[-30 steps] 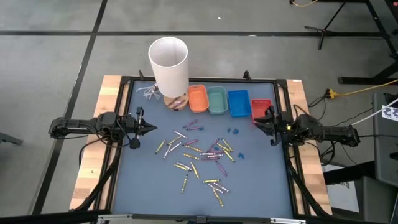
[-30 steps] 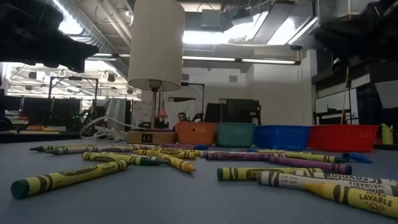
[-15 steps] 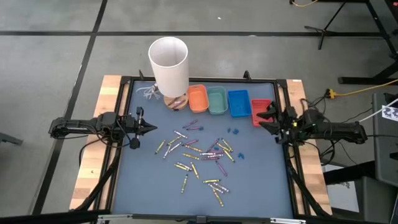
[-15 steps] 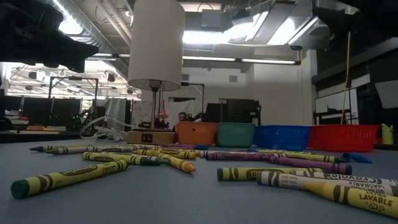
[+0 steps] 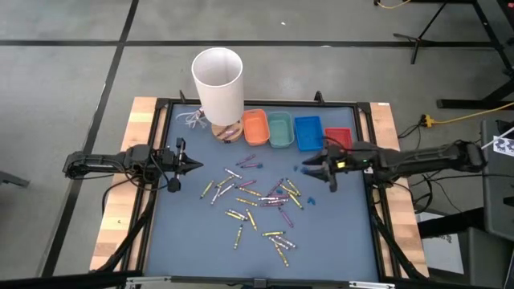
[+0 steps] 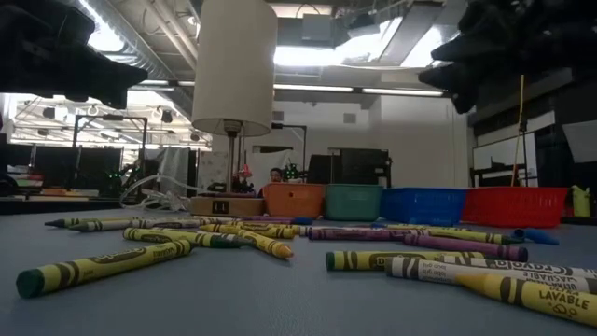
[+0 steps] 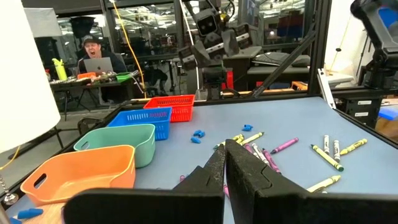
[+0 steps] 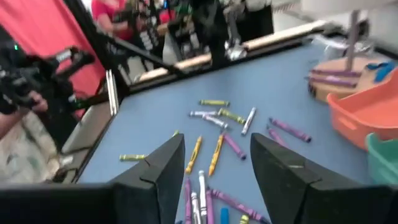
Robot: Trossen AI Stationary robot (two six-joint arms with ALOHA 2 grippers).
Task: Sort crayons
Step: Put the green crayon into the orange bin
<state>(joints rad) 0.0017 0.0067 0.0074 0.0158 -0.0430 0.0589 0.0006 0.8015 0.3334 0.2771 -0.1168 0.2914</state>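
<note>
The crayons (image 5: 257, 201) are nearly all loose in a scatter across the middle of the bench (image 5: 337, 241), none in a tray yet as far as I can tell. A few small blue bits (image 5: 302, 169) lie just beside the pile on the right. Along the far edge sits a row of four trays: orange tray (image 5: 255, 127), teal tray (image 5: 280, 128), blue tray (image 5: 307, 132), red tray (image 5: 339, 138), with a white lamp (image 5: 218, 80) at the left end of the row.

The right pincer (image 5: 316, 170) is out over the bench near the blue bits, fingers part open and holding nothing. The left pincer (image 5: 197, 167) is parked at the left edge, fingers pressed together, also empty.

So I'd call this the reach for a first pick. Next move probably needs the right arm to drop onto one crayon at the near edge of the pile, lining the fingers across it so it doesn't grab neighbours, since they're packed tight and overlapping there.
</note>
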